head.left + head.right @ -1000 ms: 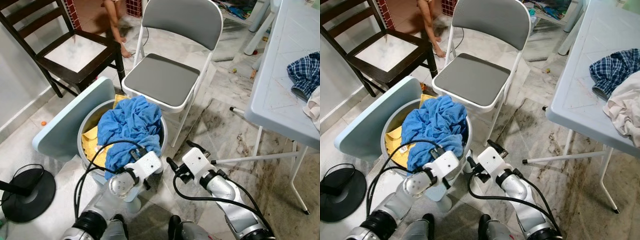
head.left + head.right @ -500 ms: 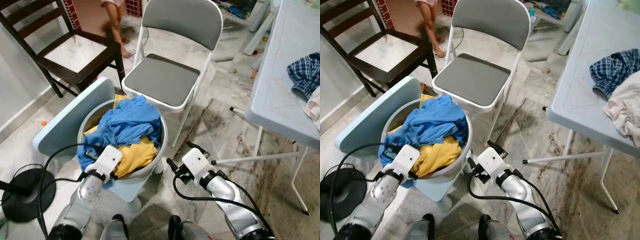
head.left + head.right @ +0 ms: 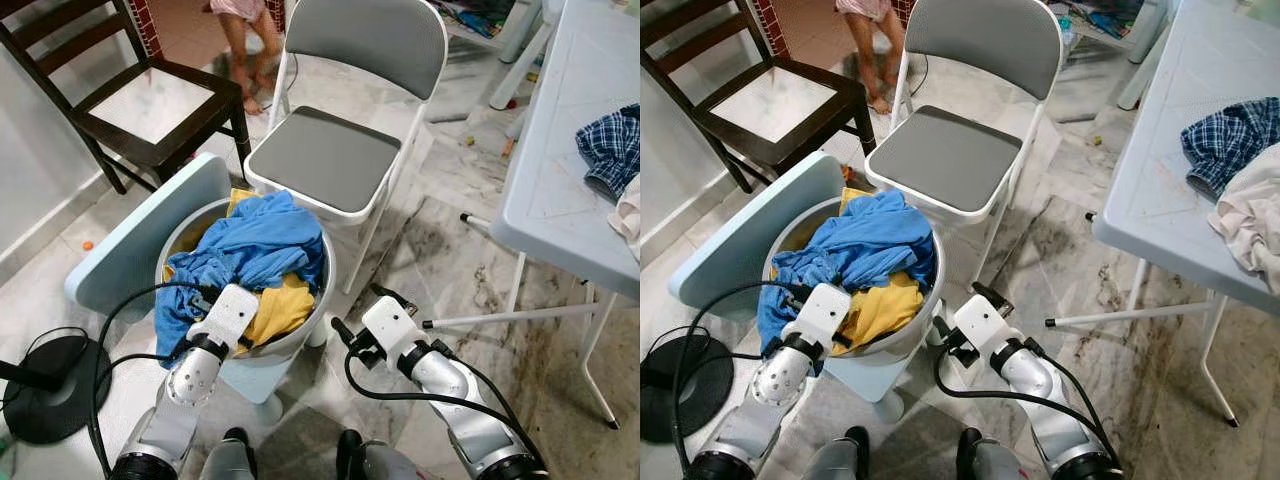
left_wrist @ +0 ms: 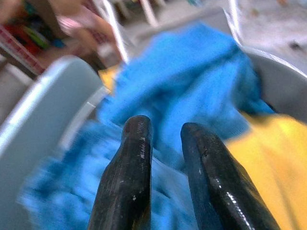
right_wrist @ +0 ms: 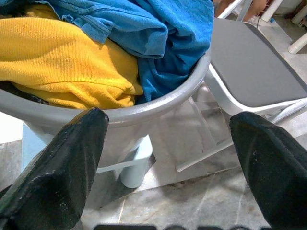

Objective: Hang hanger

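Observation:
A grey laundry bin [image 3: 312, 322] stands on a pale blue chair before me, the chair's backrest at its left. It holds a blue cloth [image 3: 255, 240] over a yellow cloth [image 3: 282, 305]. Part of the blue cloth hangs over the bin's front left rim. My left gripper [image 3: 205, 298] is at that rim, its fingers [image 4: 136, 143] close together on the blue cloth [image 4: 192, 72]. To the right of the bin, at about the height of its rim, my right gripper [image 3: 362, 310] stands wide open and holds nothing; its fingers [image 5: 72, 153] frame the bin's wall [image 5: 158, 103].
A grey folding chair [image 3: 325, 155] stands right behind the bin, a dark wooden chair [image 3: 150, 105] at the back left. A white table [image 3: 555, 190] with a plaid cloth [image 3: 610, 145] is on the right. A black round base [image 3: 55, 385] lies at the left. A person's legs [image 3: 245, 50] are at the back.
My left gripper went from the bin's front to its left rim, dragging the blue cloth leftward and uncovering the yellow cloth, then came slightly back. The right arm has not moved. The person stepped right.

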Tool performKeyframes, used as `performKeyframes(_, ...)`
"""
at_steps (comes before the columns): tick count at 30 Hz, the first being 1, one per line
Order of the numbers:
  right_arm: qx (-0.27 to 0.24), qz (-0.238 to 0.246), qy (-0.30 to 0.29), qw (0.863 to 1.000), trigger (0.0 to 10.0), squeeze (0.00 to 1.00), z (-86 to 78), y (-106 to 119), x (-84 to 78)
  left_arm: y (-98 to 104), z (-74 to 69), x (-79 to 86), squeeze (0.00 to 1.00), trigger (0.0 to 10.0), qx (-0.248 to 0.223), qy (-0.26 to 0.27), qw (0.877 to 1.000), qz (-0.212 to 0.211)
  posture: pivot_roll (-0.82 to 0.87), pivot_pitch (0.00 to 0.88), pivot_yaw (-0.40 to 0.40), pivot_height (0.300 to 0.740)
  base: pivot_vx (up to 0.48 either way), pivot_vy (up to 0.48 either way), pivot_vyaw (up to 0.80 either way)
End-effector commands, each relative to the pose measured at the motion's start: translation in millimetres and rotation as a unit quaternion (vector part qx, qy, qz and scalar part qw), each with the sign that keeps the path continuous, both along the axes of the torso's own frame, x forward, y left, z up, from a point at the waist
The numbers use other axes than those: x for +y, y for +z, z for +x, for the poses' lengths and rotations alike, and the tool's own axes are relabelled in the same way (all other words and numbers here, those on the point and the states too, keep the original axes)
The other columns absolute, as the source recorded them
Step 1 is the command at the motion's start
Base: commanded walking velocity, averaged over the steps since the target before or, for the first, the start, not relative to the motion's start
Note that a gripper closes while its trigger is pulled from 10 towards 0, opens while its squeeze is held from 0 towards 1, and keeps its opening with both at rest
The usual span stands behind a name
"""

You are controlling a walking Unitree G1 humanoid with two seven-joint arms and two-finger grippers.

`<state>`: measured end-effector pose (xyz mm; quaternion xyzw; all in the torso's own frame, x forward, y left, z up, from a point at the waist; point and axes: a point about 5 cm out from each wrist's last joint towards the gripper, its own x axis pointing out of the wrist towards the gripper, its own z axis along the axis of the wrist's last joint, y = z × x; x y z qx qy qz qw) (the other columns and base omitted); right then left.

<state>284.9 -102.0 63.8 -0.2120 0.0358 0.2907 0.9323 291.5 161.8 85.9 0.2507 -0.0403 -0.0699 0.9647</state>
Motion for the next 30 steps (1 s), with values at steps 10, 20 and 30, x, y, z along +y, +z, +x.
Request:
performKeyframes(10,0.011,0.000,0.005,1.000,10.0,0.00,-3.9,-6.5,2.2,-6.5,-13.2,81.5,0.00,10.0,0.025,0.202,0.976,-0.084,0.20,0.258,-0.043,0.740,0.000,0.000,0.00)
performKeyframes(20,0.012,0.002,0.004,1.000,10.0,0.00,-6.0,-7.2,1.9,8.1,9.8,72.9,0.00,10.0,0.024,0.161,0.971,-0.178,0.19,0.259,-0.037,0.740,0.000,0.000,0.00)
performKeyframes(30,0.011,0.003,0.000,1.000,10.0,0.00,-6.5,-7.2,2.1,0.0,11.2,60.8,1.00,10.0,0.050,0.163,0.953,-0.251,0.18,0.259,-0.032,0.740,0.000,0.000,0.00)
